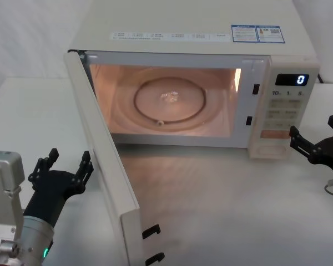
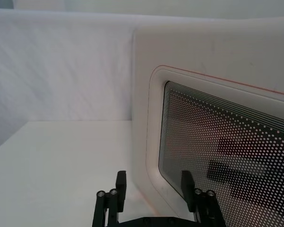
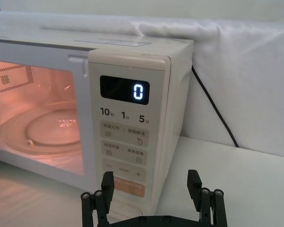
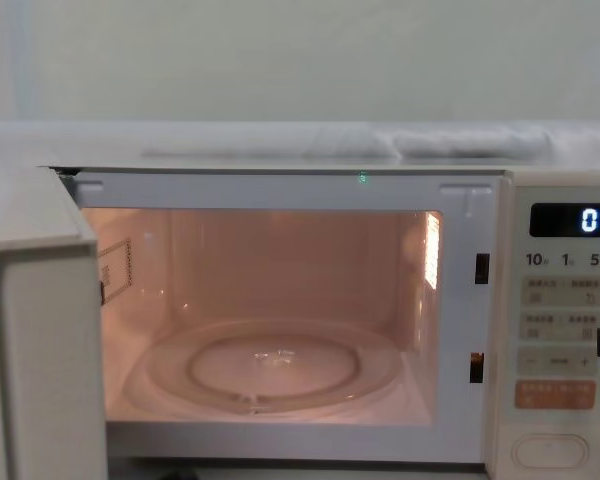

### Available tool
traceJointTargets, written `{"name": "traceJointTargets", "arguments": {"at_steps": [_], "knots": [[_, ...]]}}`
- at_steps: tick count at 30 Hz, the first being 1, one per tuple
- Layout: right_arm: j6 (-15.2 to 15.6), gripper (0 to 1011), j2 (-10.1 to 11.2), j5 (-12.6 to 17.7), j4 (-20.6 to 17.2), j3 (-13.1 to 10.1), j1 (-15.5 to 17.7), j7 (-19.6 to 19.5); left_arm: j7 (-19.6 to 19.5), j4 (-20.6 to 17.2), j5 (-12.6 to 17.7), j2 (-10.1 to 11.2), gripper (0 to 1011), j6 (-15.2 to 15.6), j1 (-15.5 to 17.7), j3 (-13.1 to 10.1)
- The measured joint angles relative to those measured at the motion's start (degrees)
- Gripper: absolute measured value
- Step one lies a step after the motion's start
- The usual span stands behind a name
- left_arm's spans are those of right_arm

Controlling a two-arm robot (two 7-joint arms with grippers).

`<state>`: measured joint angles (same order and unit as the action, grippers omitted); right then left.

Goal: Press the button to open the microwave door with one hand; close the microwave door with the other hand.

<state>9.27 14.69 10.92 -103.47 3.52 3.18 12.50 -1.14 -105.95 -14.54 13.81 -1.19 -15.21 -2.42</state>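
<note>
Microwave door (image 1: pixel 102 166): swung wide open on its left hinge, cavity lit, glass turntable (image 1: pixel 169 100) bare. The opening step reads as done; the closing step is in hand.

Left gripper (image 1: pixel 66 166): fingers spread, holding nothing. It sits just beside the door's outer face, the door panel to its right; the left wrist view puts the dotted window (image 2: pixel 227 156) directly ahead of the fingertips, with contact not confirmed.

Right gripper (image 1: pixel 316 145): fingers apart, empty, just beside the control panel (image 3: pixel 128 142). Ahead of and just below its fingertips lies the button (image 4: pixel 549 451), the wide oval key at the panel's foot under the orange key (image 3: pixel 128 189).

Next move, by judgement: the left gripper presses against the outer face near the free edge and sweeps the door rightward in its arc until the latch hooks (image 1: pixel 151 231) seat. The right gripper should stay clear of the door's path.
</note>
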Motion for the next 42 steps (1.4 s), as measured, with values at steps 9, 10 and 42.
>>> {"name": "traceJointTargets", "arguments": {"at_steps": [9,10,42], "knots": [[0.00,1002,0.00,0.00,0.00,0.00,0.00,0.00,0.00,0.00,0.00,0.00,490,0.00,0.00,0.00],[0.00,1002,0.00,0.00,0.00,0.00,0.00,0.00,0.00,0.00,0.00,0.00,472,0.00,0.00,0.00],[0.00,1002,0.00,0.00,0.00,0.00,0.00,0.00,-3.13,-0.27,0.17,0.07,0,-0.41,-0.39,0.45]]}}
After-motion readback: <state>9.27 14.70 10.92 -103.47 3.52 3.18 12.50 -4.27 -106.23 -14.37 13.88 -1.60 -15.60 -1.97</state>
